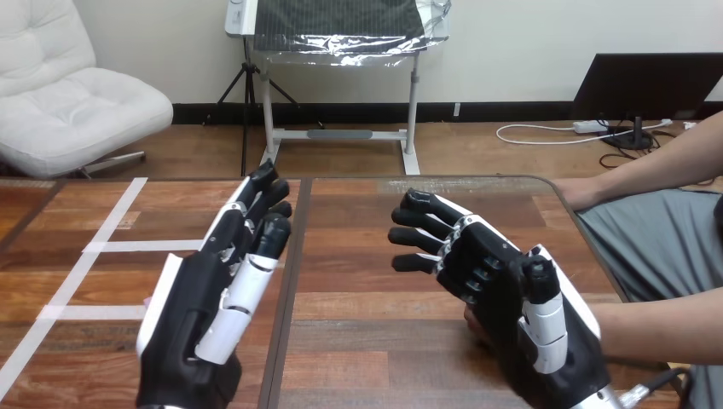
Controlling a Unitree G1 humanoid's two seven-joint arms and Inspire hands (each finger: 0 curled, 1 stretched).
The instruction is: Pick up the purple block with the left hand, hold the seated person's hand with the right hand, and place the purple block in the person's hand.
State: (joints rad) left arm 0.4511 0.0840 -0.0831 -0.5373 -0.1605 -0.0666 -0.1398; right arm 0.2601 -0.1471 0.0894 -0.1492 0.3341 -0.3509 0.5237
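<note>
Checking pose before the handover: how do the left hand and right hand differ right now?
Left hand points its straight fingers up the table, close together; right hand points its fingers toward the view's left, spread apart. Left hand stands alone; right hand is in front of the person's hand, whose forearm comes in from the right; contact cannot be told. Shared: both open.

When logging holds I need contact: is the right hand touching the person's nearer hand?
Cannot tell: in head view the right hand covers the person's nearer hand.
</note>
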